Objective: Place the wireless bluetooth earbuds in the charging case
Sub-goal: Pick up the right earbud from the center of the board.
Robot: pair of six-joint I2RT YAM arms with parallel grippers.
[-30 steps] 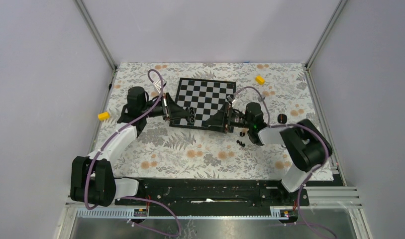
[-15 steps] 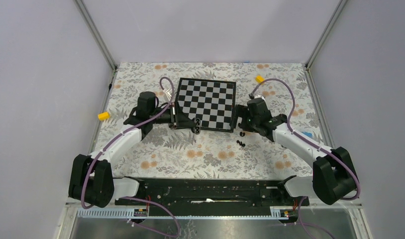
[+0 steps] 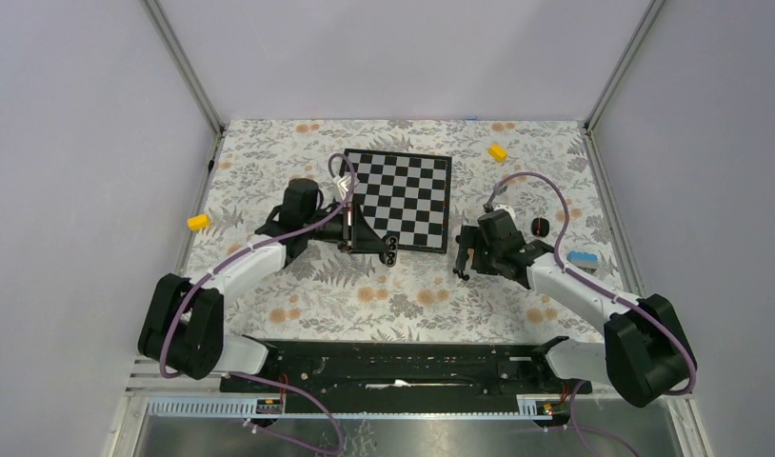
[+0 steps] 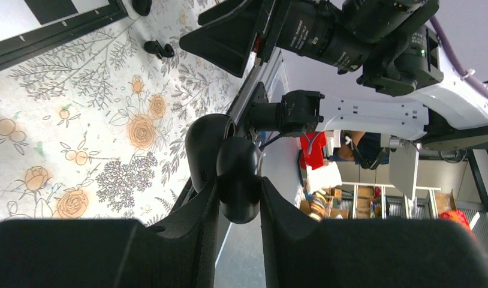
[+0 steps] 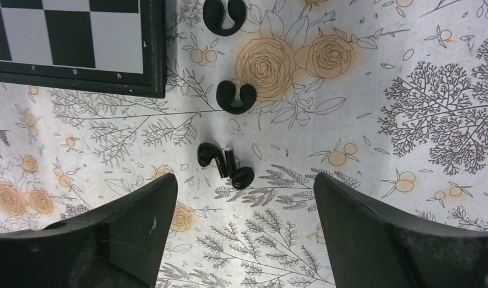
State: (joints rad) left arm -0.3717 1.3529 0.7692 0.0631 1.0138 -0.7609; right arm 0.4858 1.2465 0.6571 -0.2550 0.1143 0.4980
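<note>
My left gripper (image 4: 238, 193) is shut on the charging case (image 4: 238, 180), a small black rounded case whose opened lid (image 4: 205, 147) sticks out to one side. From above, the left gripper (image 3: 376, 240) holds the case (image 3: 390, 250) at the chessboard's front edge. My right gripper (image 5: 244, 187) stands open, pointing down over the cloth. Two stemmed black earbuds (image 5: 225, 163) lie together just past its fingertips. Beyond them are two C-shaped black buds (image 5: 235, 97) (image 5: 223, 15). In the top view the earbuds show just in front of the right gripper (image 3: 466, 255).
The chessboard (image 3: 403, 195) lies in the middle of the flowered cloth. Yellow blocks sit at the back right (image 3: 498, 152) and far left (image 3: 199, 222). A small dark round object (image 3: 541, 226) and a blue object (image 3: 582, 257) lie by the right arm.
My left gripper has carried the case rightward along the chessboard's front edge. The right arm has swung forward and now points down over the earbuds.
</note>
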